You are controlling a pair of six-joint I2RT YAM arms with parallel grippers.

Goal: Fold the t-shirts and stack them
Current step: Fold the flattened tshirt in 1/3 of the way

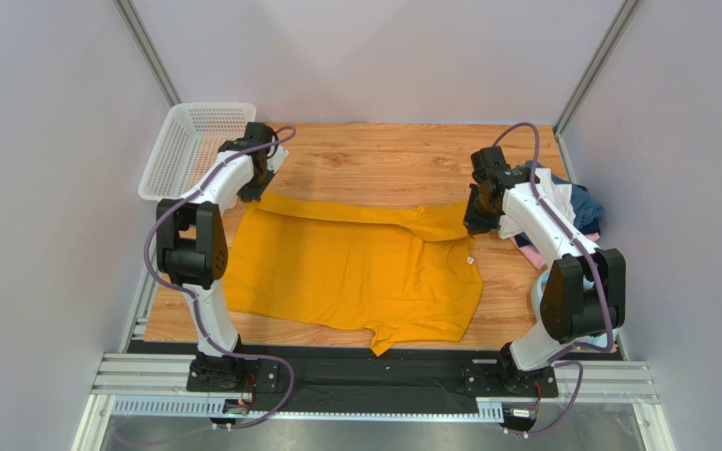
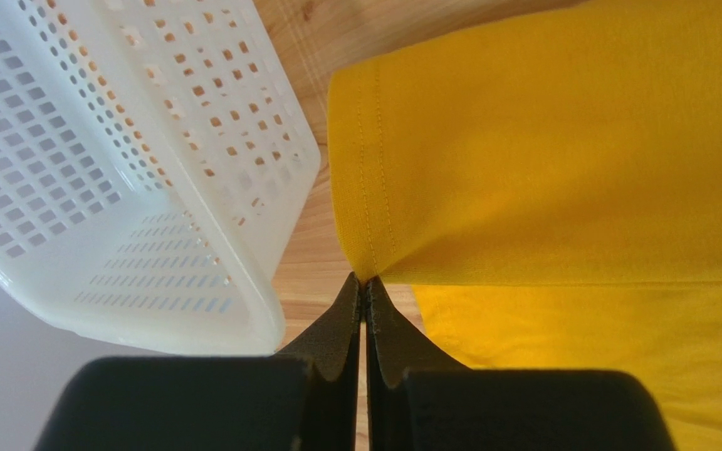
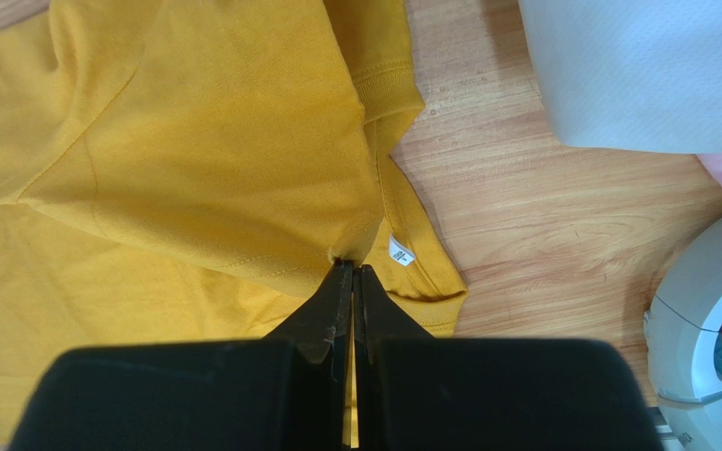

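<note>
My left jaws are pinched together on a hem fold of the mustard-yellow t-shirt (image 2: 544,141), with the white mesh basket (image 2: 101,141) just left of them. My right jaws are clamped on its doubled-over edge beside the neck label (image 3: 400,251). The shirt lies on the bench (image 1: 384,160) between both jaws. The other t-shirts (image 1: 586,202), right of my right jaws, are mostly hidden behind my right arm (image 1: 548,230).

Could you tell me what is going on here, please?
Both arms are folding the mustard-yellow t-shirt spread on the wooden table. The left gripper pinches its hem corner beside the white basket, the right gripper pinches cloth near the collar. More shirts wait in a heap at the table's right edge.
</note>
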